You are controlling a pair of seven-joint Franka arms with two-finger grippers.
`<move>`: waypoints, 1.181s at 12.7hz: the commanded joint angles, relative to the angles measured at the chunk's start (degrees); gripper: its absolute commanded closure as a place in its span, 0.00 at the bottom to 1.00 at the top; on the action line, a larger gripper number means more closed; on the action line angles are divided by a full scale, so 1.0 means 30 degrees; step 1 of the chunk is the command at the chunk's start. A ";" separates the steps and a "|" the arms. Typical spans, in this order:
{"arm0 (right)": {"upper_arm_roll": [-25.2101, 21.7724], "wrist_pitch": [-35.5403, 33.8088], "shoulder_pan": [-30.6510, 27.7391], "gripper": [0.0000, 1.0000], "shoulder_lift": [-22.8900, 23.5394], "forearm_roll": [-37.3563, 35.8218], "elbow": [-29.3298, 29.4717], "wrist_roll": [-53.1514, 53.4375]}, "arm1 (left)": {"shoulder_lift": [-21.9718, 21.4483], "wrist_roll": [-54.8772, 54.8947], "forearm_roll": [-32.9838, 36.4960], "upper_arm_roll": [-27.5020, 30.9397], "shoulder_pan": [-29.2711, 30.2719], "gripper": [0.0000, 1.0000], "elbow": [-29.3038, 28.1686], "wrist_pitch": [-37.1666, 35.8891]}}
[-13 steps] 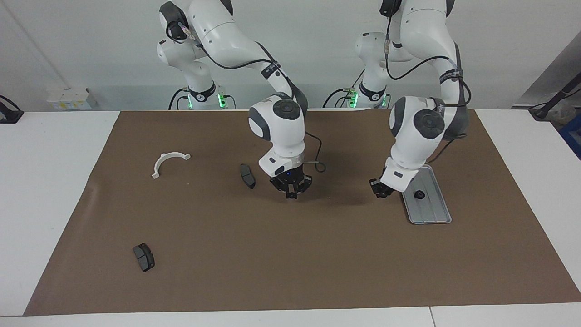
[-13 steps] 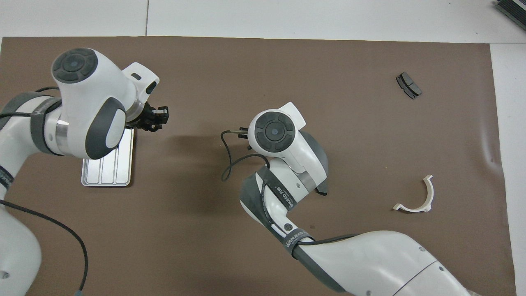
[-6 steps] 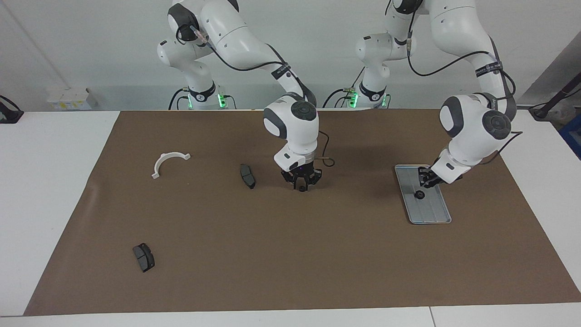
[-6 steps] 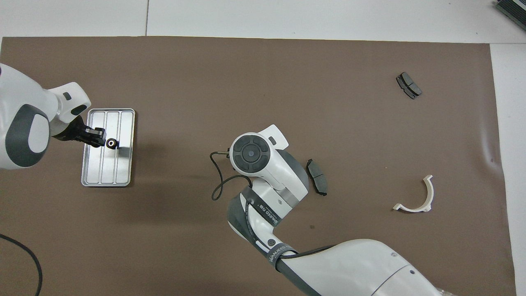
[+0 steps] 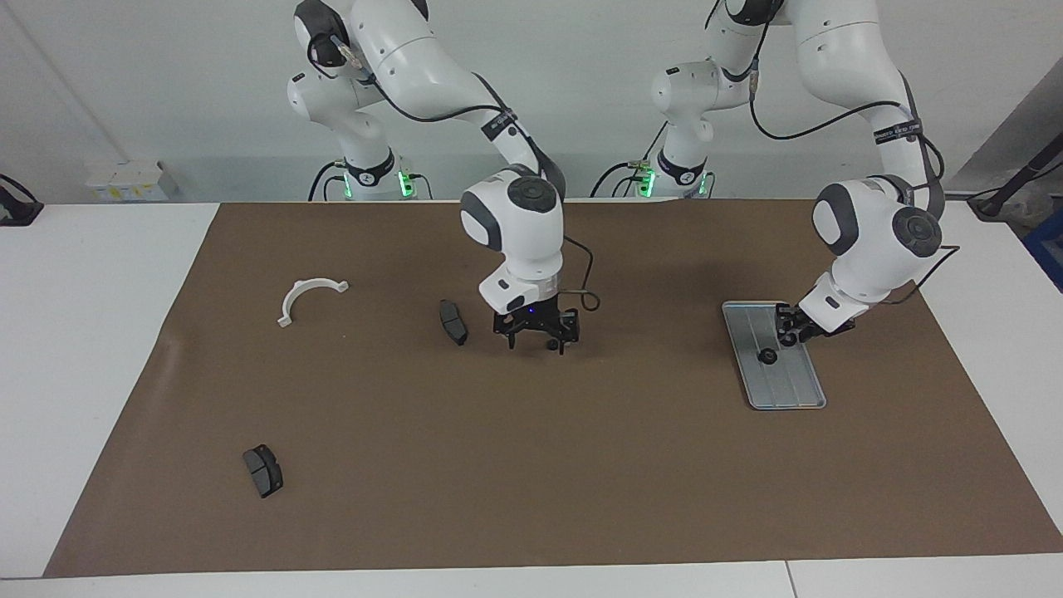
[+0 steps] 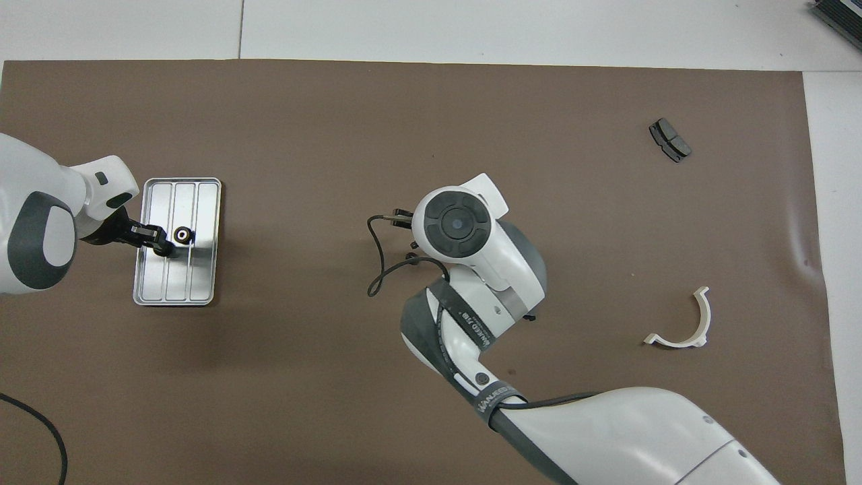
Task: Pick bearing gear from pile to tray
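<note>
A white curved bracket (image 5: 307,292) lies on the brown mat (image 5: 531,465) that covers the desk (image 5: 83,332), toward the right arm's end. A dark grey pad (image 5: 263,470) lies on the mat too. It is farther from the robots than the bracket and well apart from it. A second dark pad (image 5: 453,321) lies near the middle of the mat.

Just beside this second pad is the right pincer (image 5: 538,339). It points down, low over the mat, and its two fingers stand wide apart. I cannot see it holding anything.

Toward the left arm's end lies the silver tray (image 5: 789,390) with long ridges in it, flat on the mat. A tiny black round gear (image 5: 767,356) sits in the tray, about in its middle.

The left pincer (image 5: 789,332) is over the tray, close to the gear. From above, its tip looks just beside the gear. This pincer is partly open, but I cannot tell if it touches the gear.
</note>
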 commanded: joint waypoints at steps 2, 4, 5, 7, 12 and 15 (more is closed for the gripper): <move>0.0307 -0.0768 -0.2619 0.00 -0.2568 0.0077 -0.0985 -0.2450 | -0.0724 0.0360 -0.0025 -0.0062 0.0102 0.28 -0.0612 0.0399; 0.0307 -0.1849 -0.4055 0.00 -0.3477 0.0427 -0.0985 -0.3596 | -0.0695 -0.0515 -0.0025 -0.0091 -0.0424 0.29 -0.0203 0.0487; 0.0307 -0.2289 -0.4757 0.00 -0.3829 0.0457 -0.0985 -0.4094 | -0.0695 -0.1622 -0.0025 -0.0091 -0.0919 0.30 -0.0171 0.0516; 0.0307 -0.3547 -0.6019 0.00 -0.4881 0.0574 -0.0985 -0.5585 | -0.0695 -0.4111 -0.0025 -0.0091 -0.2148 0.31 -0.0025 0.0575; 0.0219 -0.7824 -0.9123 0.00 -0.7930 0.2303 -0.0576 -1.1033 | -0.0607 -1.1199 -0.0025 -0.0150 -0.5663 0.32 0.0297 0.0750; 0.0131 -1.0661 -1.0562 0.00 -0.8549 0.2303 0.0648 -1.3698 | 0.0005 -1.6467 -0.0025 -0.0121 -0.8529 0.32 0.0618 0.2413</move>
